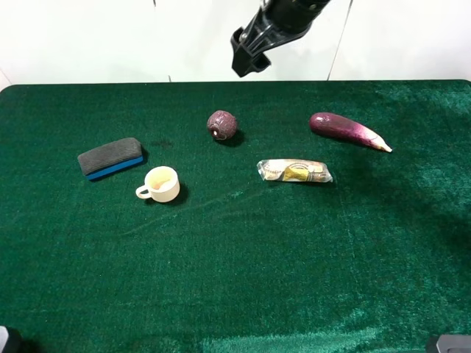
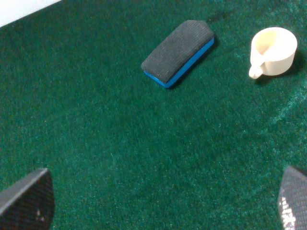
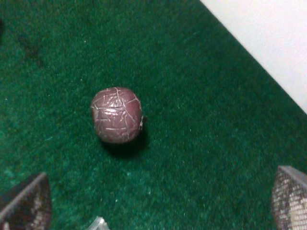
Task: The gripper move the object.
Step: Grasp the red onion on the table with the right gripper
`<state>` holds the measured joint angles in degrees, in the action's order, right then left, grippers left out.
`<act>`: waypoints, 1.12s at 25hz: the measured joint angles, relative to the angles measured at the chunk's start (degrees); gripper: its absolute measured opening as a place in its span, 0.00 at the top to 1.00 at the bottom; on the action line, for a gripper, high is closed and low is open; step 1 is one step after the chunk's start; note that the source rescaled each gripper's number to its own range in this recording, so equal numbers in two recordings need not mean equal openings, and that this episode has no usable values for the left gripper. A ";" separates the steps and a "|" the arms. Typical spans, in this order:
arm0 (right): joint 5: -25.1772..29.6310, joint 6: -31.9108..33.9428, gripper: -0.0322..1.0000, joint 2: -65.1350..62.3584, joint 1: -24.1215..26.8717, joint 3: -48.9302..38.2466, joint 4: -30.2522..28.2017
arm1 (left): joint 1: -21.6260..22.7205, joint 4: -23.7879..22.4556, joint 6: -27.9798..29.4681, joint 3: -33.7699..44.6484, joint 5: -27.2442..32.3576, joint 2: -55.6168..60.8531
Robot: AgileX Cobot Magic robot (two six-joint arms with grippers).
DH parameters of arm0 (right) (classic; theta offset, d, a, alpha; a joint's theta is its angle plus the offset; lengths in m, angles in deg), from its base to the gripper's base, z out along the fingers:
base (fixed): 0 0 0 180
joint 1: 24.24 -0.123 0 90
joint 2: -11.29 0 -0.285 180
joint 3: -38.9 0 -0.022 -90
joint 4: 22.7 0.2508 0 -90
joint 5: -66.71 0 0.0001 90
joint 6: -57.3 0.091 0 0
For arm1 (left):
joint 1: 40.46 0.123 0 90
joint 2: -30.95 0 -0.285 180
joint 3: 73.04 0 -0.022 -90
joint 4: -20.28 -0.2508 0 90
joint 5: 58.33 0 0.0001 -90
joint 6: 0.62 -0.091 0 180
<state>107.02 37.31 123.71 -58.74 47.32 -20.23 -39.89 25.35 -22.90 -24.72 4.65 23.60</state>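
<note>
Right wrist view is showing us the right gripper (image 3: 156,203) with its jaws spread wide and gripping nothing. The ball (image 3: 116,115) is lying on the green cloth (image 3: 216,143) ahead of the gap between them, apart from both. Its maroon skin is cracked with pale lines.

From the high camera we are seeing this same gripper (image 1: 250,57) hanging in the air over the far edge of the table. It is at about one o'clock from the ball (image 1: 221,126) and well apart from it. Working outward from the ball, we are finding:
- the eggplant (image 1: 346,130) at three o'clock
- the clear packet (image 1: 294,171) at about four o'clock
- the cream cup (image 1: 162,184) between seven and eight o'clock
- the eraser (image 1: 111,157) between eight and nine o'clock

None of them is touching the ball. The cup is sitting just beside the eraser, at its four o'clock.

On the left wrist camera we are watching the left gripper (image 2: 160,201), also wide apart and carrying nothing, hovering over bare cloth. The grey-topped, blue-based eraser (image 2: 178,45) and the cup (image 2: 273,50) are lying ahead of it, clear of its jaws.
</note>
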 joint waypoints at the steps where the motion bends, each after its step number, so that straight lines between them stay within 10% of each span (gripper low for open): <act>1: 0.42 -0.54 0.00 1.33 0.00 0.99 0.34 | 0.00 0.00 0.00 0.00 0.00 0.00; 28: 3.68 -7.49 0.00 24.08 0.00 15.59 5.79 | 0.00 0.00 -0.05 0.00 0.00 0.00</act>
<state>110.70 29.82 147.80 -58.74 62.91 -14.44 -39.89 25.35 -22.94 -24.72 4.65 23.60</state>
